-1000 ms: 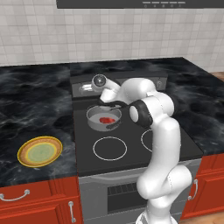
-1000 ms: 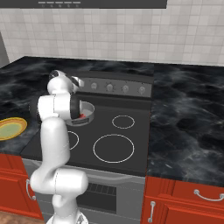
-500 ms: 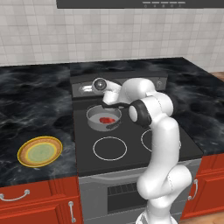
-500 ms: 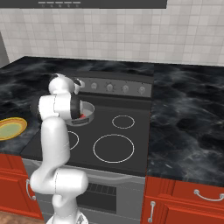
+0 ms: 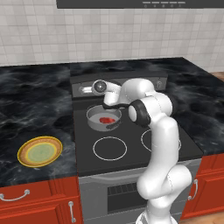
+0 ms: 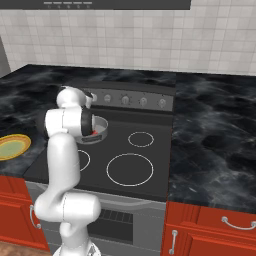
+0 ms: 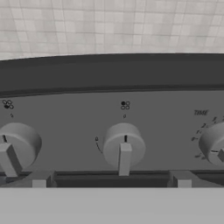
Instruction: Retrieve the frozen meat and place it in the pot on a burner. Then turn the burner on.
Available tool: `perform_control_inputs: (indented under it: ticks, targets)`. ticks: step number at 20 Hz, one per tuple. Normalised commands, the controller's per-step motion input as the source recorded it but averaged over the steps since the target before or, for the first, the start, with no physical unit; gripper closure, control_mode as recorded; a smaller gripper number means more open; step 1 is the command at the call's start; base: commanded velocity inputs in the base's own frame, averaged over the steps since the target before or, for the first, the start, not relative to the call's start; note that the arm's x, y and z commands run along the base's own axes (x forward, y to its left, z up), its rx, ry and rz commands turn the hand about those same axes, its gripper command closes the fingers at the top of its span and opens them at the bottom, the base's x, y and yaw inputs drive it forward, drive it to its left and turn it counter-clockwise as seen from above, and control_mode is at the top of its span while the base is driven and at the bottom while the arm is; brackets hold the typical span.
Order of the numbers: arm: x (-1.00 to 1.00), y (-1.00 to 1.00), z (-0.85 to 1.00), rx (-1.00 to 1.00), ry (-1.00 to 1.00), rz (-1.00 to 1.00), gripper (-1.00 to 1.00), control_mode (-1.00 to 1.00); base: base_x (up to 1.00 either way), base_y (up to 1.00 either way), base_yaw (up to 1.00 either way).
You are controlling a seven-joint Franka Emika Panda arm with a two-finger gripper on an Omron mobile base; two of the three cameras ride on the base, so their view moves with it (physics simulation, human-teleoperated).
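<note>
Two light grey fingertips [image 7: 39, 180] of the gripper [image 7: 111, 180] stand spread wide, grasping nothing, squarely before the middle control knob [image 7: 124, 146]. Frozen meat [image 5: 105, 120] lies inside the pot [image 5: 92, 119] on the rear-left burner, which the pot apparently covers. Yellow-rimmed plate [image 5: 40, 151] sits on the left counter [image 5: 26, 109].
</note>
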Motion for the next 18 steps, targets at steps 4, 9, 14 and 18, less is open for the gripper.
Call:
perform_control_inputs:
  ticks: [4,9,14,18]
  targets:
    - [0.08,-0.06,0.0,0.0,0.0,0.02,-1.0,-1.0,0.0,0.0,0.0]
    - [0.05,-0.04,0.0,0.0,0.0,0.01,-1.0,-1.0,0.0,0.0,0.0]
    - [0.02,0.0,0.0,0.0,0.0,0.0,-1.0,-1.0,0.0,0.0,0.0]
    - [0.11,0.0,0.0,0.0,0.0,0.0,-1.0,-1.0,0.0,0.0,0.0]
